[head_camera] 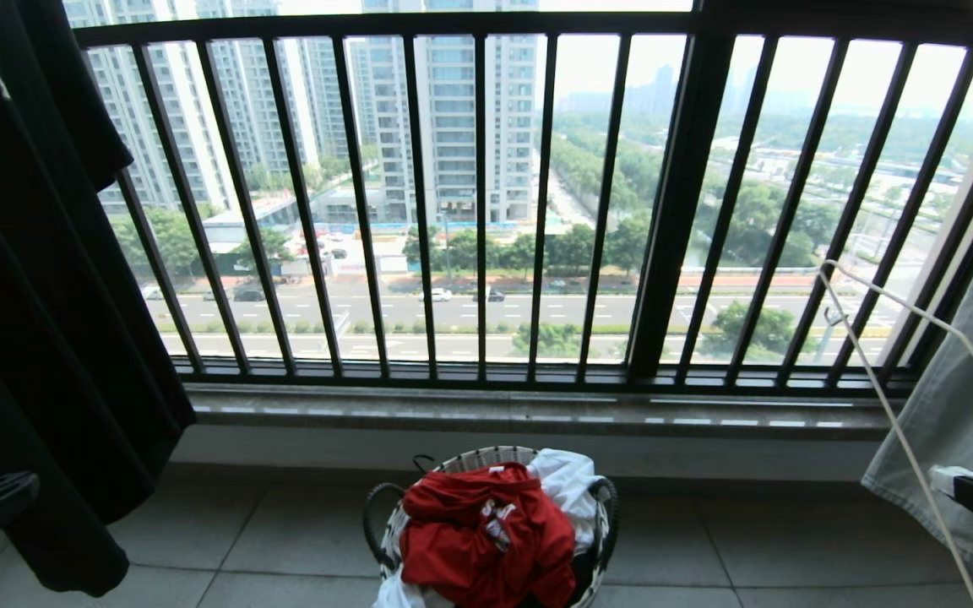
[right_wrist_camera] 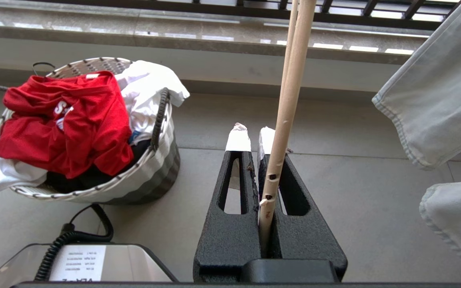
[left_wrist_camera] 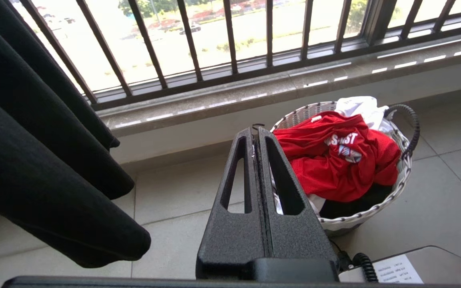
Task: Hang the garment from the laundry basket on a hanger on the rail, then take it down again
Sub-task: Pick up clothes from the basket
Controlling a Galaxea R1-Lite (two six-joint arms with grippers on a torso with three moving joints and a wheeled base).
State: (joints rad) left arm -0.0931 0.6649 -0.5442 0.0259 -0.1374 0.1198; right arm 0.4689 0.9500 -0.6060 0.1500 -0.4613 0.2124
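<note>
The garment [head_camera: 486, 528] sits on top in the laundry basket [head_camera: 470, 463] on the floor, just below the railing [head_camera: 478, 203]; the hanger [head_camera: 900, 422] is off right.

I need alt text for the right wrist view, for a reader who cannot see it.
The right pincer is shut on a thin cream-white hanger above a tiled floor. Beside it stands the laundry basket, with a crumpled red T-shirt on top of a white garment. Pale grey cloth hangs on the other side.
</note>
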